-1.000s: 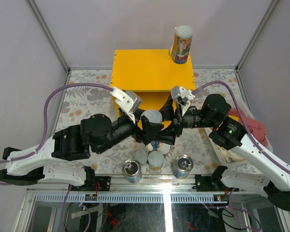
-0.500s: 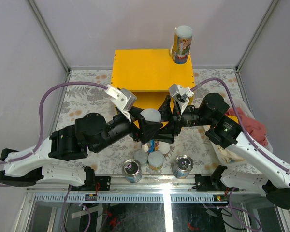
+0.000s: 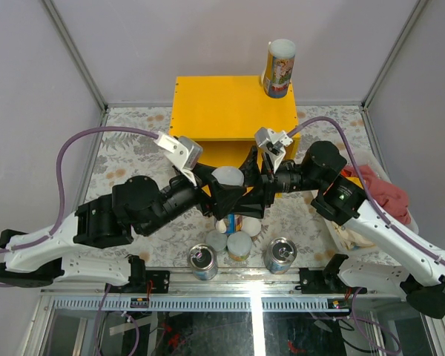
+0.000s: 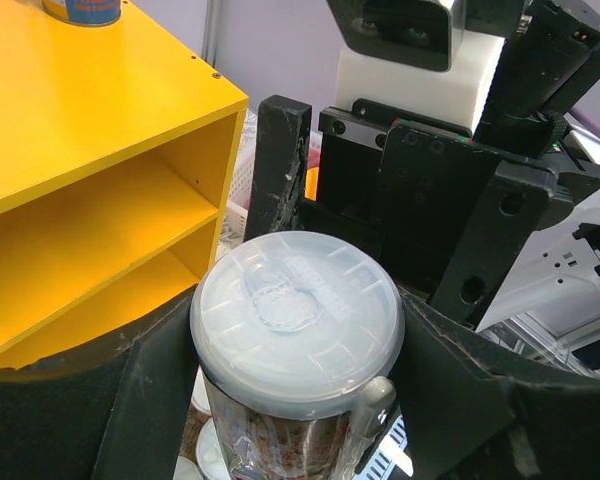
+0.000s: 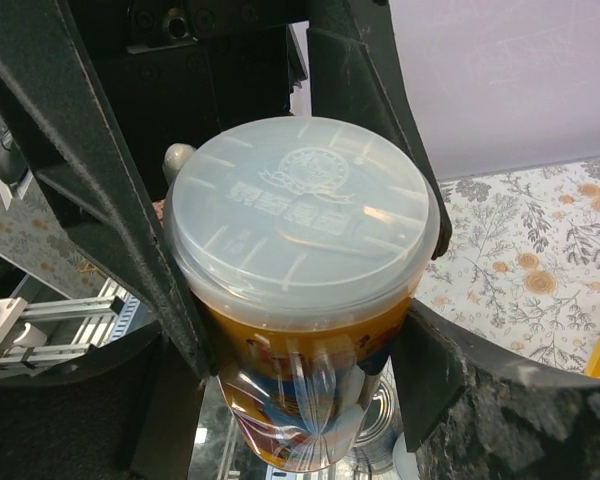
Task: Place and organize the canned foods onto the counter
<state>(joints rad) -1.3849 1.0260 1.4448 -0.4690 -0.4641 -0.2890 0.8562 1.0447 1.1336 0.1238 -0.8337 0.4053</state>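
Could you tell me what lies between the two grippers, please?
A tall white-lidded can, flanked by the left gripper and the right gripper, as both wrist views show.

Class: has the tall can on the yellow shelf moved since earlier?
No. The tall white-lidded can stays at the far right corner of the yellow shelf unit.
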